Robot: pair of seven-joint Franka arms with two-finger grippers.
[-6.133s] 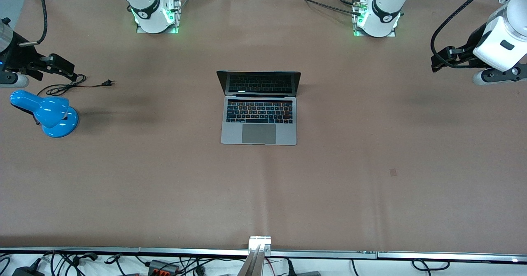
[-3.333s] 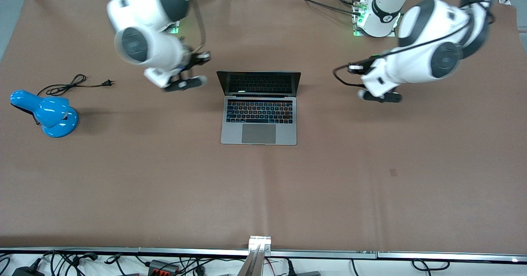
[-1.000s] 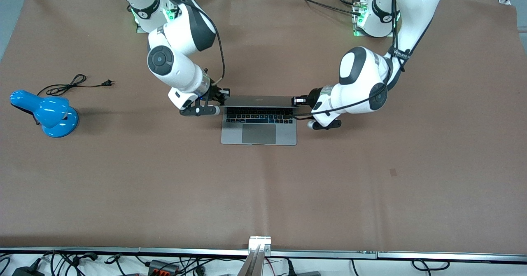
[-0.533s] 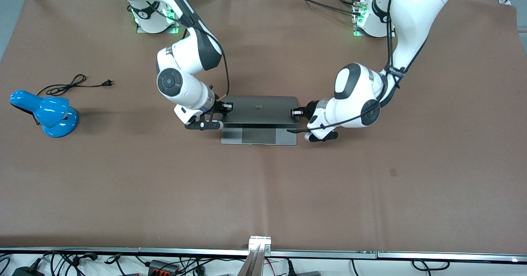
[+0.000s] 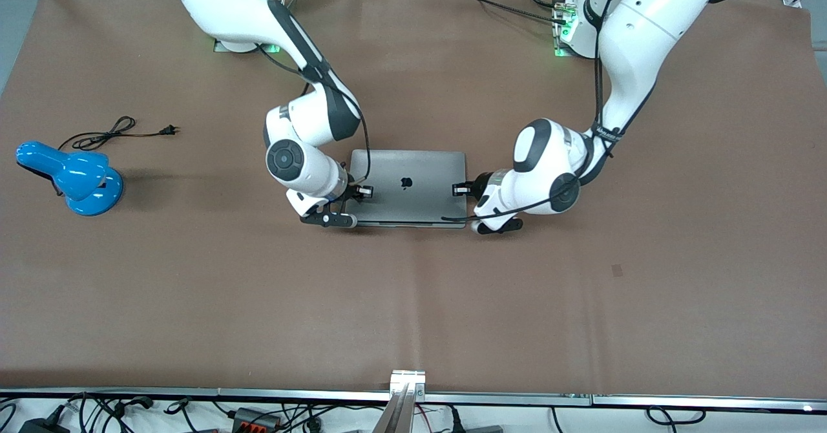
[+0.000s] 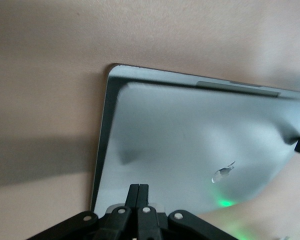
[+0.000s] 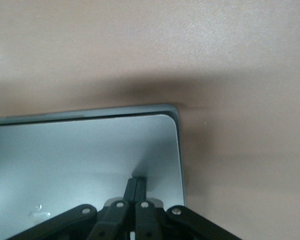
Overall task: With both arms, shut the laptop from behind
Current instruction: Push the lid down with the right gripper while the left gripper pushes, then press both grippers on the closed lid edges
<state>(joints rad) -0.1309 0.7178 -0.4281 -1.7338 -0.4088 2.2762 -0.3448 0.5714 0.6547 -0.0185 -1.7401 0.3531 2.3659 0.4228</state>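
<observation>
The silver-grey laptop [image 5: 407, 171] lies mid-table with its lid folded down almost flat, apple logo [image 5: 406, 183] facing up. A thin strip of its base shows along the edge nearer the camera. My left gripper [image 5: 460, 189] is shut, its tips pressing on the lid at the side toward the left arm's end. My right gripper [image 5: 365, 190] is shut too and presses on the lid's other side. In the left wrist view the shut gripper [image 6: 139, 187] rests on the lid [image 6: 190, 135]. The right wrist view shows the same, gripper [image 7: 135, 181] on lid [image 7: 80, 150].
A blue desk lamp [image 5: 71, 178] stands toward the right arm's end of the table, its black cord and plug [image 5: 116, 132] lying beside it. A metal rail with a clamp [image 5: 407, 381] runs along the table edge nearest the camera.
The lid has swung down from partly open to almost flat. Both shut grippers have moved with it toward the front camera, and the keyboard and trackpad are now covered.
</observation>
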